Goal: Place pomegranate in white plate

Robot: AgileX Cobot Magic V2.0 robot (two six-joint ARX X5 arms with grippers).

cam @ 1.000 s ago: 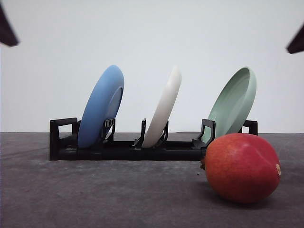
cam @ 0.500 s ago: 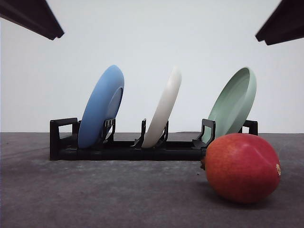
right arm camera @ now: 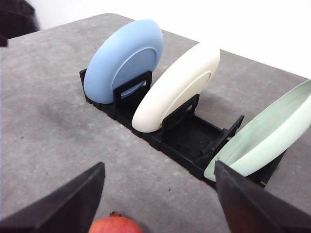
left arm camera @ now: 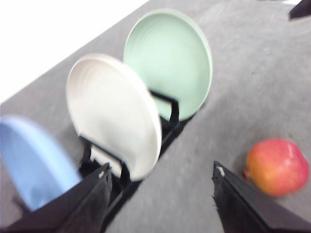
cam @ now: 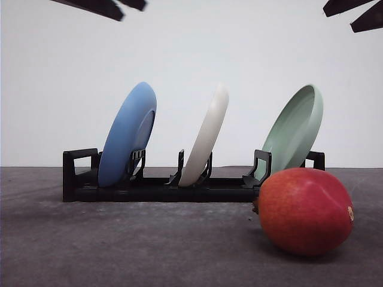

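The pomegranate (cam: pixel 306 211) lies loose on the grey table (cam: pixel 119 245) at the lower right of the front view, just in front of the right end of a black dish rack (cam: pixel 161 185), its tan nub turned toward the frame's right edge. Nothing holds it. The white plate (cam: pixel 206 136) stands on edge in the rack's middle slot, leaning, between a blue plate (cam: pixel 127 134) at the left and a pale green plate (cam: pixel 294 131) at the right. Slotted upright like this, the plate offers no level face for fruit, so it would likely have to be lifted out and laid flat first.

The left gripper (left arm camera: pixel 160 194) is spread wide and empty, with the white plate in the gap between its fingers and the fruit off to one side. The right gripper (right arm camera: pixel 158 204) is likewise spread and carries nothing; the top of the pomegranate shows between its fingers at the frame's lower edge, which suggests a reach for the fruit.

The tabletop is a matte, speckled grey surface, and behind it is a plain white wall (cam: pixel 191 48).
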